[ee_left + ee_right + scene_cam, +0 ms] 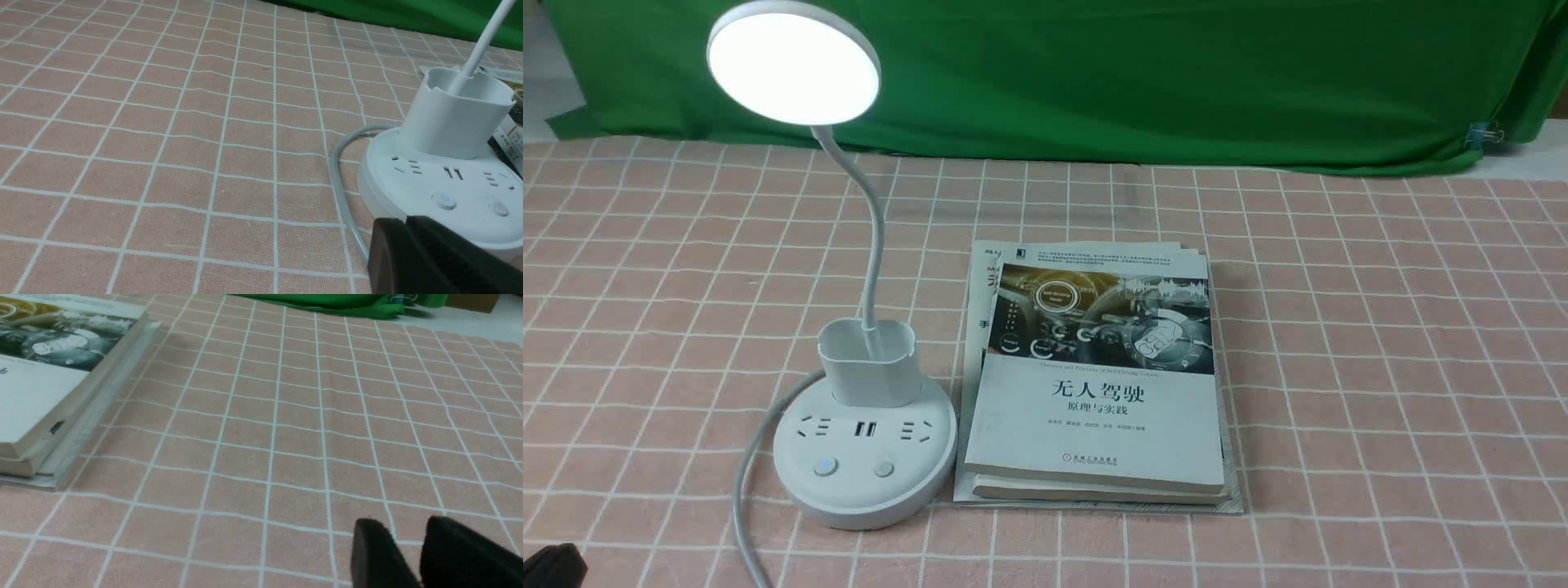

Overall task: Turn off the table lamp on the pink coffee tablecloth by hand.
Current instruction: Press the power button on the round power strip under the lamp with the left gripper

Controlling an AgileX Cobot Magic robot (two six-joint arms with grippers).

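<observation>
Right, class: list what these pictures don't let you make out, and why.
- Left gripper: front view, mostly cut off by the edge.
- Lamp head: left wrist view, beyond the edge.
- Lower books' covers: front view, mostly hidden by the top book.
- Right gripper's fingertips: right wrist view, blurred.

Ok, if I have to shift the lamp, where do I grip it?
Probably pinch the cup-shaped holder by its upright wall, coming down from above on the side facing the robot: its open rim is exposed there, while the thin neck rises bent.
</observation>
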